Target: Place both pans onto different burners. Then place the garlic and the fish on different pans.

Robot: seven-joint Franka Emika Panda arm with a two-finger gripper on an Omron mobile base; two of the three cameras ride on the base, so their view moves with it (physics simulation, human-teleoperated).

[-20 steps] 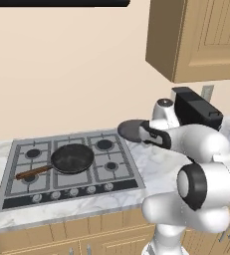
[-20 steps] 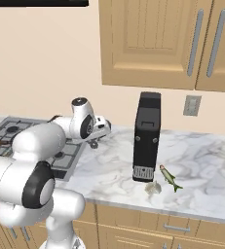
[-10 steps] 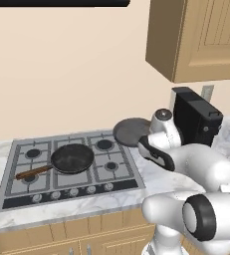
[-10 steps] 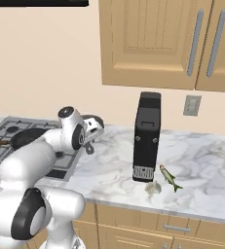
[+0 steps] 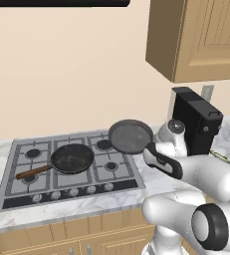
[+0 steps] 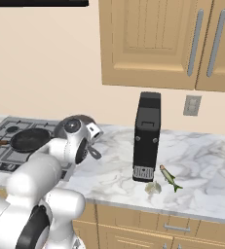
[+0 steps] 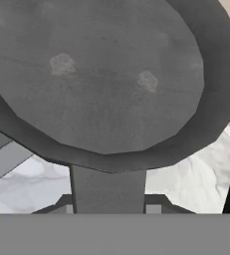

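Observation:
My gripper [image 5: 150,150] is shut on the short handle [image 7: 109,188] of the dark grey pan [image 5: 130,135], which hangs in the air, tilted, over the right rear corner of the cooktop [image 5: 17,193]. In the hand view the grey pan [image 7: 106,74] fills the picture above the fingertips [image 7: 155,202]. The black pan [image 5: 72,157] with its brown wooden handle sits on the large middle burner. The right rear burner [image 5: 104,145] lies just below the held pan. The garlic [image 6: 154,187] and the fish [image 6: 169,177] lie on the marble counter at the right, in front of a black appliance.
A tall black appliance [image 6: 147,136] stands on the counter right of the stove, close to my arm. Wooden wall cabinets [image 6: 158,44] hang above it. A row of knobs [image 5: 71,191] lines the cooktop's front edge. The left rear burner [image 5: 33,153] and right front burner [image 5: 111,165] are bare.
My arm has drawn back toward the front with the grey pan, which has shifted only slightly by the cooktop's right rear corner, its tilt changing. The black pan, garlic and fish have not moved.

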